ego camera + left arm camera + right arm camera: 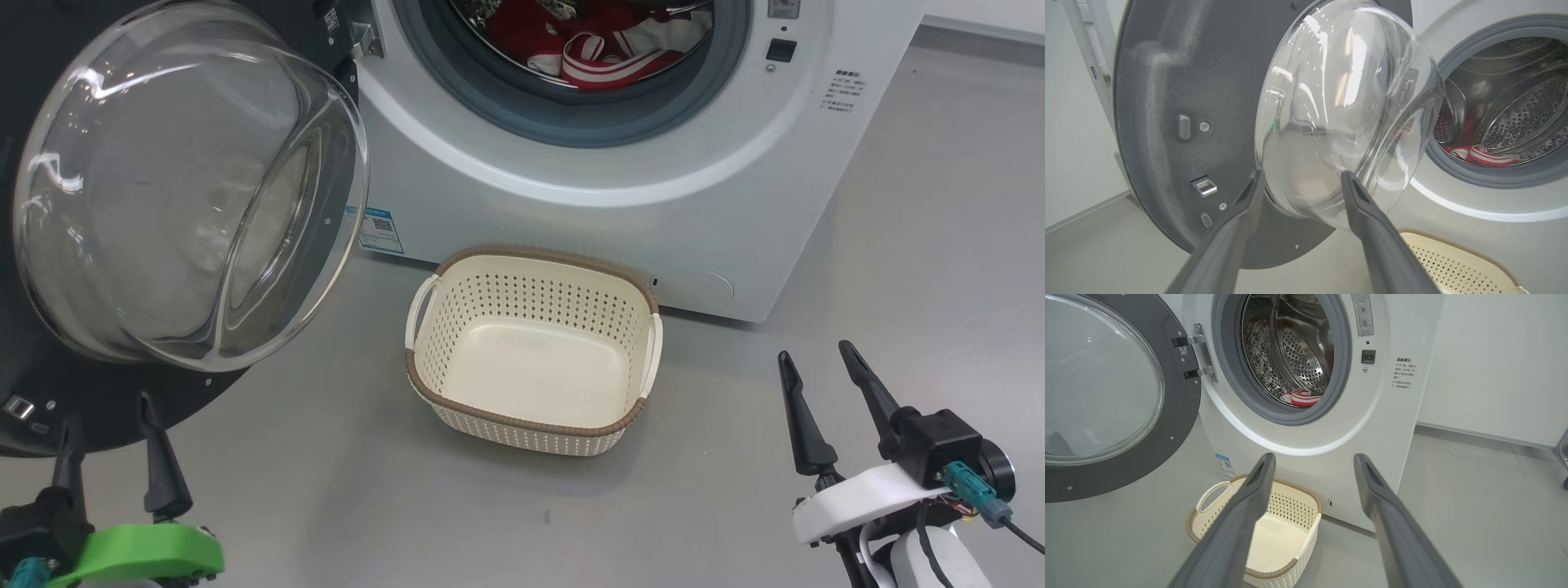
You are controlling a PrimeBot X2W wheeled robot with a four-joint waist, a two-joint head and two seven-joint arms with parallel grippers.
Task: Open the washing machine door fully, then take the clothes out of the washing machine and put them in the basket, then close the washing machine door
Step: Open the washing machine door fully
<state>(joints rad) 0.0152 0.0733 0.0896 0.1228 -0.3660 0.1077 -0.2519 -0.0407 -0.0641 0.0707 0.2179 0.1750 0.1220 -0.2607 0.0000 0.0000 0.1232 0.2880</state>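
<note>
Low in the front of the steel drum (1298,355), just behind the grey rubber seal (571,122), lie the clothes (588,33): a red jersey bunched in a heap, a white-striped band (596,67) of trim folded toward the opening. The washing machine door (188,204) stands swung out to the robot's left on its hinge (1197,339), glass bowl (1339,114) bulging toward the room, so the mouth of the washing machine (620,220) is unobstructed; whether any swing is left I cannot tell. The basket (522,306) sits empty on the grey floor (326,506), just in front of the washer and below the opening.

The left gripper (108,415) hangs just beside the lower edge of the door's black rim (204,396), fingers spread and holding nothing. The right gripper (815,351) hovers over the floor to the right of the basket, well apart from the machine, likewise spread and empty.

The jersey should handle as light, limp and a little slick: it will drape from whatever point is pinched and trail a tail that could catch on the seal's lip. The striped band nearest the opening looks the best hold, a thick fold that the long fingers can close over. The basket looks light and may slide if knocked. The glass bowl is hard and smooth, a poor thing to pinch; for closing, the door's rim looks the safer place to push
</note>
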